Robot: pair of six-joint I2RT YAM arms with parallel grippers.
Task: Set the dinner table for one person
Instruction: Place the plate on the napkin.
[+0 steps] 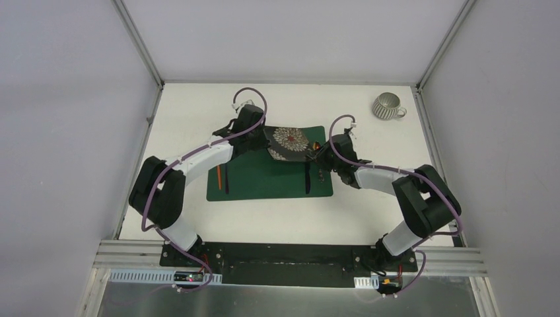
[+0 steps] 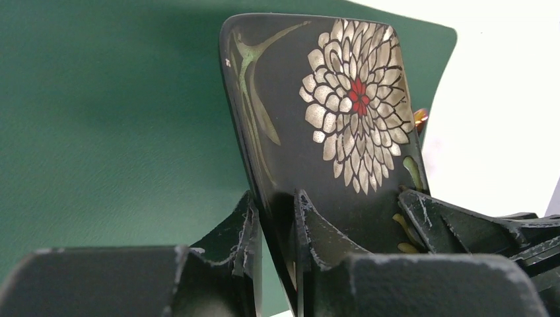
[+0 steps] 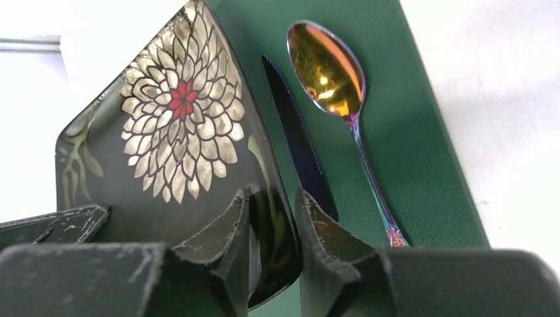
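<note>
Item: plate (image 1: 288, 142), square, black, flower-patterned, pinched at opposite rims by left gripper (image 2: 276, 205) and right gripper (image 3: 272, 198), both closed on it, apparently for level handling over the green placemat (image 1: 264, 181) on the dinner table (image 1: 370, 211), with knife (image 3: 297, 139) and spoon (image 3: 330, 66) lying to its right.

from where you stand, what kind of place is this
Probably a robot lab test cell, not a home: a white dinner table framed by aluminium posts, blank white walls, and two bolted-down arms holding a flowered plate over a green placemat.
</note>
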